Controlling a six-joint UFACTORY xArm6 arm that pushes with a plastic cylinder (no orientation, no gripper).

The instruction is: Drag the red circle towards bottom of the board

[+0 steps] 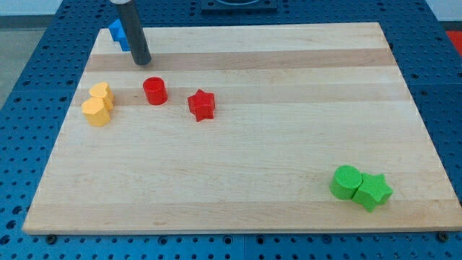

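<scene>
judging by looks, the red circle (pixel 154 91) is light and rigid; we'd push its far side. my tip (pixel 141 61), holding nothing, sits just beyond it, slightly left.

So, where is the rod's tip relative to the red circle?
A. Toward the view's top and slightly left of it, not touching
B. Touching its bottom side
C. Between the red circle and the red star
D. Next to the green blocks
A: my tip stands above and slightly left of the red circle, with bare board between them.
</scene>
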